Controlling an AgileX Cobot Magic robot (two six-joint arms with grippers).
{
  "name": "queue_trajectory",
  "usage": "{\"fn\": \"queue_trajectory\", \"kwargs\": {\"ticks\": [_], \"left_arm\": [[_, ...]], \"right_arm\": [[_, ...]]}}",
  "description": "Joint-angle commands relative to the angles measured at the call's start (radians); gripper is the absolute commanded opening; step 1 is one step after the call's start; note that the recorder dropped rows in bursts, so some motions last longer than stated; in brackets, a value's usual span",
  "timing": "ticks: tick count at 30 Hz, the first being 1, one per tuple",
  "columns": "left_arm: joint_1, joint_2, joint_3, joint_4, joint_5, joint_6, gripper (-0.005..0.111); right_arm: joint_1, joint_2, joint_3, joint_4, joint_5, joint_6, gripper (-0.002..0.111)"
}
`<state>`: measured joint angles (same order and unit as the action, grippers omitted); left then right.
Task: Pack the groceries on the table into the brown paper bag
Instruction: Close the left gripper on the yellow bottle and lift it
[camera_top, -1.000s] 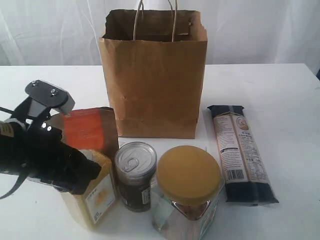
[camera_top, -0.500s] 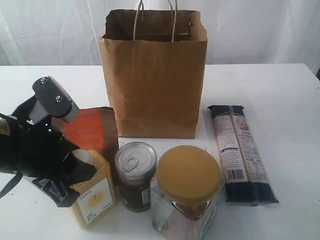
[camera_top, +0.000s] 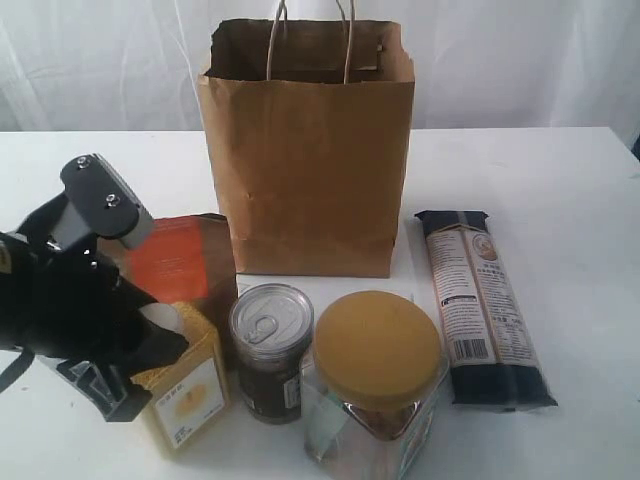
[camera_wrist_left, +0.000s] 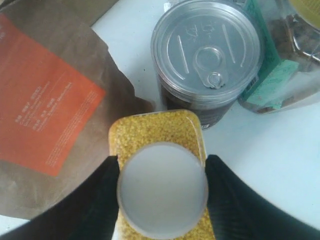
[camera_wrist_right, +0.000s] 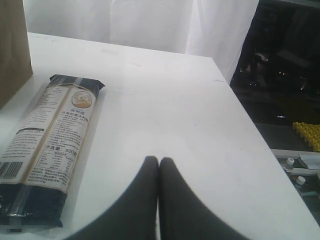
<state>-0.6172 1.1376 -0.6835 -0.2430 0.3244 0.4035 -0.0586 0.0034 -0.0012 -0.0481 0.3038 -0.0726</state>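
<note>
The yellow-grain bottle (camera_top: 190, 385) stands at the front left, leaning slightly. My left gripper (camera_top: 158, 322) is over it, its black fingers (camera_wrist_left: 102, 185) pressed on both sides of the white cap (camera_wrist_left: 162, 192). The brown pouch with the orange label (camera_top: 180, 262) stands just behind the bottle, and the dark pull-tab can (camera_top: 270, 345) right beside it. Farther right are the yellow-lidded jar (camera_top: 375, 380) and the long pasta packet (camera_top: 482, 300). The brown paper bag (camera_top: 305, 150) stands open behind them. My right gripper (camera_wrist_right: 159, 161) is shut and empty above the table, beside the packet (camera_wrist_right: 50, 135). No white-blue carton shows.
The white table (camera_top: 560, 180) stretches bare to the right of the pasta packet. In the right wrist view its edge (camera_wrist_right: 250, 125) drops off to a dark floor area. The bag's paper-cord handles (camera_top: 345, 40) stick up over its mouth.
My left gripper has turned above the bottle, and its fingers now sit on the cap. The bottle has shifted slightly. Everything else stays put.
</note>
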Motion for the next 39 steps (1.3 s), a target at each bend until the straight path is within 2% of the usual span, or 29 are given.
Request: {"fn": "queue_trajectory", "kwargs": {"ticks": [1, 5, 8, 10, 18, 22, 25, 27, 29, 30, 32, 39], "left_arm": [[-0.003, 0.007, 0.024, 0.055, 0.097, 0.035, 0.036], [-0.003, 0.007, 0.024, 0.055, 0.086, 0.038, 0.081], [-0.003, 0.007, 0.024, 0.055, 0.082, 0.038, 0.102], [-0.003, 0.007, 0.024, 0.055, 0.082, 0.04, 0.106], [-0.003, 0.063, 0.024, 0.055, -0.017, 0.04, 0.105], [-0.003, 0.101, 0.024, 0.055, -0.016, 0.038, 0.105], [-0.003, 0.108, 0.024, 0.055, -0.014, -0.013, 0.096], [-0.003, 0.108, 0.024, 0.055, -0.014, -0.042, 0.078], [-0.003, 0.108, 0.024, 0.055, -0.006, -0.053, 0.053], [-0.003, 0.108, 0.024, 0.055, 0.004, -0.053, 0.033], [-0.003, 0.108, 0.024, 0.055, 0.02, -0.053, 0.001], [-0.003, 0.106, 0.018, 0.055, 0.143, -0.05, 0.0]], "right_arm": [[-0.006, -0.003, 0.001, -0.003, -0.014, -0.002, 0.0], [-0.006, -0.003, 0.001, -0.003, -0.014, -0.002, 0.0], [-0.006, -0.003, 0.001, -0.003, -0.014, -0.002, 0.0], [-0.006, -0.003, 0.001, -0.003, -0.014, -0.002, 0.0], [-0.006, -0.003, 0.001, -0.003, -0.014, -0.002, 0.0], [-0.006, -0.003, 0.001, -0.003, -0.014, -0.002, 0.0], [-0.006, -0.003, 0.001, -0.003, -0.014, -0.002, 0.0], [-0.006, -0.003, 0.001, -0.003, -0.014, -0.002, 0.0], [-0.006, -0.003, 0.001, -0.003, -0.014, -0.002, 0.0], [-0.006, -0.003, 0.001, -0.003, -0.014, -0.002, 0.0], [-0.006, -0.003, 0.001, -0.003, -0.014, -0.002, 0.0], [-0.006, -0.003, 0.001, -0.003, -0.014, -0.002, 0.0]]}}
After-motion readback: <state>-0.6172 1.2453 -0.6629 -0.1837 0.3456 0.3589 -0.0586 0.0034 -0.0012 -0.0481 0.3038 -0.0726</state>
